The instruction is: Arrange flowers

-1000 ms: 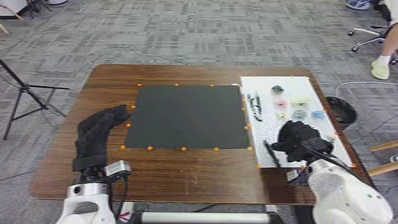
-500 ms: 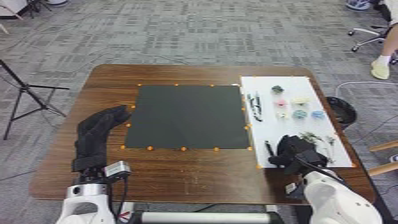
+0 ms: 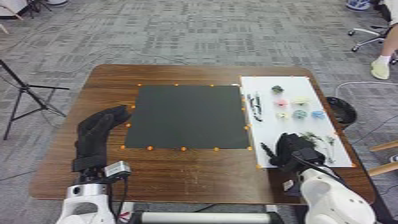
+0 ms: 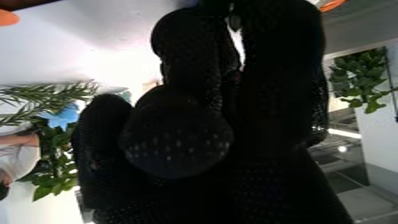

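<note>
In the head view, the right hand (image 3: 293, 149) is low over the near part of the white sheet (image 3: 266, 85). A dark narrow item (image 3: 267, 150) lies close at its left; whether they touch is unclear. Green sprigs (image 3: 327, 142) lie just right of the hand. Farther up are a dark green bloom (image 3: 277, 89), pink (image 3: 282, 103), cream (image 3: 300, 100) and blue (image 3: 317, 114) flowers. The left hand (image 3: 102, 121) hovers nearly closed at the left of the dark square mat (image 3: 187, 117). In the right wrist view, the right hand (image 4: 178, 142) is near green leaves (image 4: 53, 165) and a blue flower (image 4: 62, 117).
Slim tools (image 3: 255, 107) lie along the sheet's left side. Orange markers edge the mat on the brown table (image 3: 204, 175). A black bin (image 3: 341, 111) stands off the table's right edge, and a tripod (image 3: 27, 90) stands to the left.
The right hand has drawn back toward the near edge and slightly left, uncovering the green sprigs. The dark narrow item beside it is tilted differently. The left hand has kept still.
</note>
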`<state>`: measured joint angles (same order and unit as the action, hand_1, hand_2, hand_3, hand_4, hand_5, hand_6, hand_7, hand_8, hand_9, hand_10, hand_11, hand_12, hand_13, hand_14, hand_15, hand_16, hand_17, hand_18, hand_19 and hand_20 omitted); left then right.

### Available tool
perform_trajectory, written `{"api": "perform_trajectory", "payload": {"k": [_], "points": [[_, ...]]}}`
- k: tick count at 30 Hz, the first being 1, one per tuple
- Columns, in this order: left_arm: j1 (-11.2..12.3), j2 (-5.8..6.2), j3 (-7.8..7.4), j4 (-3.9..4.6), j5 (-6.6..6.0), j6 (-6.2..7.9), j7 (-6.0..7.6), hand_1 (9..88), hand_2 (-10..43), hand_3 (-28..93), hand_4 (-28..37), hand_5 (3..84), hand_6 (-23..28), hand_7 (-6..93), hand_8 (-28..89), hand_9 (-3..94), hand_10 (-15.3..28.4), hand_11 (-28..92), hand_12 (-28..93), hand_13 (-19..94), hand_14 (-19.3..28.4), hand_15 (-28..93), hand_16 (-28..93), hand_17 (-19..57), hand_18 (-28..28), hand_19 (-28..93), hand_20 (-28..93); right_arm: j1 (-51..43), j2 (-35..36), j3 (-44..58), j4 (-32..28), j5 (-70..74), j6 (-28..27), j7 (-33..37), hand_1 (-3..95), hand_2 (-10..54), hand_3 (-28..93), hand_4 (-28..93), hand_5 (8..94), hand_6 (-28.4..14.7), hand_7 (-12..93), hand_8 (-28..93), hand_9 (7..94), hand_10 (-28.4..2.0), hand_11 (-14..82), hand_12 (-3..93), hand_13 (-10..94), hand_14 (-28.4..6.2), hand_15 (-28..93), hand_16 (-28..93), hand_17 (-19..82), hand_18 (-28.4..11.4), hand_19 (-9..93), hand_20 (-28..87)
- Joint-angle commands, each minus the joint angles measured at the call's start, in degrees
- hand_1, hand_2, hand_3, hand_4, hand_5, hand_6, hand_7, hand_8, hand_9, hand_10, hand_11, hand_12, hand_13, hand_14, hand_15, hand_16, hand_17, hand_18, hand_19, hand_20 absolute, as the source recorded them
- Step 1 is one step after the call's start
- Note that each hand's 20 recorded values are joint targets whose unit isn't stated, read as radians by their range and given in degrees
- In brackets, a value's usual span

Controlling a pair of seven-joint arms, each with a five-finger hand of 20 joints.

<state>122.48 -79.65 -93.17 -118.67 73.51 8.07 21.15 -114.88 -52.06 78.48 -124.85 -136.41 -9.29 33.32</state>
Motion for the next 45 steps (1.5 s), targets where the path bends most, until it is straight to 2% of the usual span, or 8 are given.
{"api": "perform_trajectory", "payload": {"k": [1, 6, 10, 11, 28, 32, 36, 45], "points": [[1.55, -0.74, 0.88, -0.01, -0.57, 0.05, -0.41, 28.6, -1.2, 67, -18.6, 57.7, 2.9, 18.7, -7, 55.2, 14.9, 25, 15, 46, 18.4, 28, 2, 13.5, 13.8, 24, 30, -0.29, -1.31, -1.82, 2.82, 4.4, -3.26, 2.04, 85.2, -9.5, -28, 52, 77.9, -2.7, 25, 28, 88.9, -11.0, 35.2, 36.7, 94, -0.9, 57, 30, 69, -9.6, 93, 48], [1.53, -0.75, 0.98, 0.05, -0.63, -0.1, -0.4, 28.5, -1.2, 67, -18.5, 57.8, 3.0, 18.7, -6, 55.1, 14.9, 24, 15, 46, 18.3, 28, 2, 13.4, 13.8, 24, 30, 0.1, -1.71, -0.34, 2.33, 11.74, -2.35, 3.76, 82.7, -9.5, -17, 48, 79.6, -2.7, 24, 28, 90.0, -11.3, 35.7, 34.1, 94, -1.0, 58, 28, 69, -10.0, 93, 46], [1.75, -0.7, 1.0, -0.03, -0.66, -0.08, -0.32, 28.5, -1.2, 67, -18.5, 57.7, 3.0, 18.7, -6, 55.0, 14.8, 24, 15, 46, 18.3, 28, 2, 13.4, 13.8, 24, 30, 0.4, -1.89, 1.24, 1.63, 16.71, -0.76, 3.94, 64.2, -9.5, 39, 7, 80.1, -3.1, 23, 28, 90.0, -11.8, 36.5, 31.5, 94, -1.1, 59, 28, 69, -10.1, 93, 46], [1.83, -0.7, 0.97, -0.08, -0.64, -0.01, -0.31, 28.5, -1.2, 67, -18.5, 57.7, 3.0, 18.6, -6, 54.9, 14.8, 24, 15, 46, 18.3, 28, 2, 13.4, 13.8, 24, 30, 0.45, -1.72, 1.44, 1.47, 16.74, -0.1, 3.62, 63.3, -9.5, 42, 5, 80.0, -3.1, 23, 28, 90.0, -12.0, 36.6, 31.1, 94, -1.1, 59, 28, 69, -10.1, 93, 47], [1.45, 0.4, 0.05, 0.18, -0.56, 0.58, -0.45, 28.4, -1.2, 67, -18.6, 57.6, 3.0, 18.6, -6, 54.9, 14.8, 24, 15, 46, 18.5, 28, 2, 13.4, 13.8, 24, 30, 3.03, 0.36, 2.57, -5.33, 16.11, 3.44, -0.11, 62.8, -9.5, 46, 3, 80.1, -3.5, 23, 29, 90.1, -12.2, 37.3, 30.8, 94, -0.7, 59, 27, 70, -10.3, 93, 47], [0.55, 3.34, -1.55, 1.59, -1.09, 2.3, -0.2, 28.4, -1.2, 67, -18.6, 57.6, 3.0, 18.6, -6, 54.8, 14.8, 24, 15, 46, 18.3, 28, 2, 13.4, 13.8, 24, 30, 6.34, -0.32, -0.19, -4.98, 17.11, 3.76, -0.84, 62.7, -9.5, 46, 3, 80.1, -3.6, 23, 29, 90.2, -12.2, 37.3, 30.9, 94, -0.7, 60, 27, 70, -10.3, 93, 48], [-0.84, 7.14, -3.88, 3.53, -3.27, 4.65, -0.07, 27.0, -0.3, 67, -20.0, 57.6, 2.9, 18.6, -7, 54.8, 14.8, 24, 15, 46, 18.3, 27, 2, 13.6, 13.2, 19, 27, 13.04, -1.39, -5.76, -3.42, 18.54, 4.22, -1.12, 62.6, -9.5, 46, 2, 80.2, -3.6, 23, 29, 90.2, -12.3, 37.4, 30.9, 94, -0.7, 60, 27, 70, -10.3, 93, 48], [-5.85, 13.38, -7.09, 9.56, -7.97, 8.57, -0.28, 16.8, 12.4, 69, -28.3, 58.5, 2.4, 17.1, -7, 55.1, 15.1, 22, 14, 45, 18.1, 24, 3, 13.0, 12.5, 14, 24, 33.44, -4.66, -20.67, 4.68, 26.29, 4.02, -2.02, 62.6, -9.5, 47, 2, 80.9, -3.7, 23, 28, 90.7, -12.2, 37.4, 30.3, 94, -0.8, 61, 27, 70, -10.1, 93, 48]]}}
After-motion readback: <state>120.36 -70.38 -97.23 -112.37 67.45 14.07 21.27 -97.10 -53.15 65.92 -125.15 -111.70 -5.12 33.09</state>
